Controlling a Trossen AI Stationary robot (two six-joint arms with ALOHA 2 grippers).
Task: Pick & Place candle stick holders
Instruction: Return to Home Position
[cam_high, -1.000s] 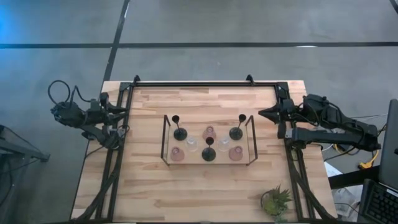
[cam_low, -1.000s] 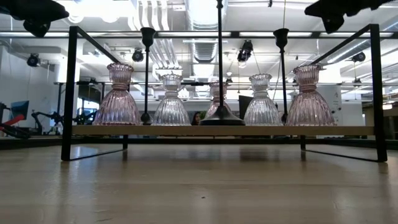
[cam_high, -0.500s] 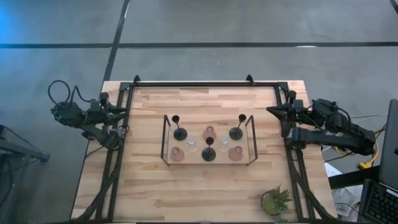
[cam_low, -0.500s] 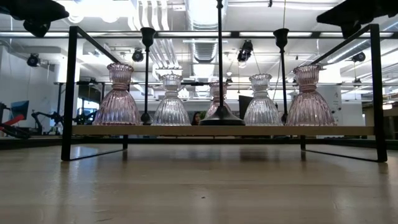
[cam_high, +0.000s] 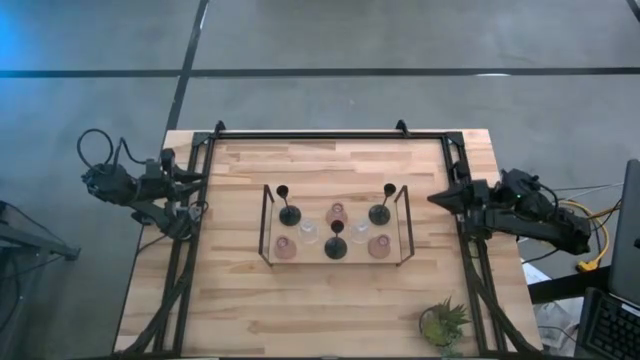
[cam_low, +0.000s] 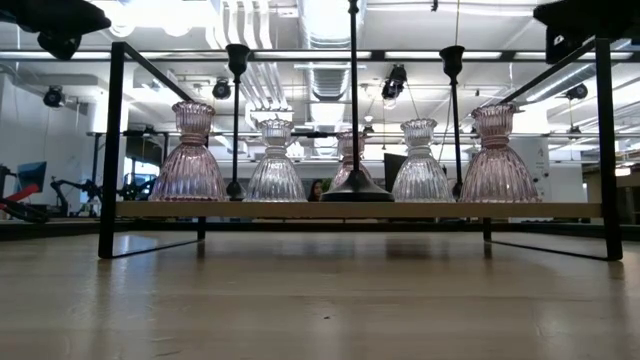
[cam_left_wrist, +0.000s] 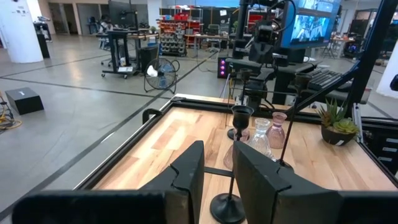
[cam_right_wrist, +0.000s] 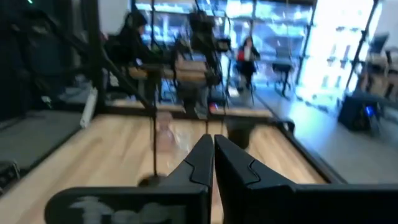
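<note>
Several candle stick holders stand by their bases on the wooden floor of a black wire-frame rack (cam_high: 265, 225) at the table's middle. There are black ones with thin stems (cam_high: 290, 213) (cam_high: 336, 247) (cam_high: 380, 213), pink glass ones (cam_high: 285, 248) (cam_high: 379, 247) (cam_high: 337, 213) and clear glass ones (cam_high: 310, 233) (cam_high: 358, 232). In the low view they line up on the rack's floor (cam_low: 354, 185). My left gripper (cam_high: 198, 183) (cam_left_wrist: 217, 149) waits at the table's left edge, open by a narrow gap and empty. My right gripper (cam_high: 433, 198) (cam_right_wrist: 213, 140) is at the right edge, shut and empty, pointing at the rack.
A small green potted plant (cam_high: 443, 322) stands at the table's near right corner. A black rail frame (cam_high: 330, 135) runs along the far edge and down both sides. Bare wood lies before and behind the rack.
My right gripper has drawn back from the rack toward the table's right edge and then a little toward the near edge. Its fingers have stayed shut. The holders and the rack have not moved.
</note>
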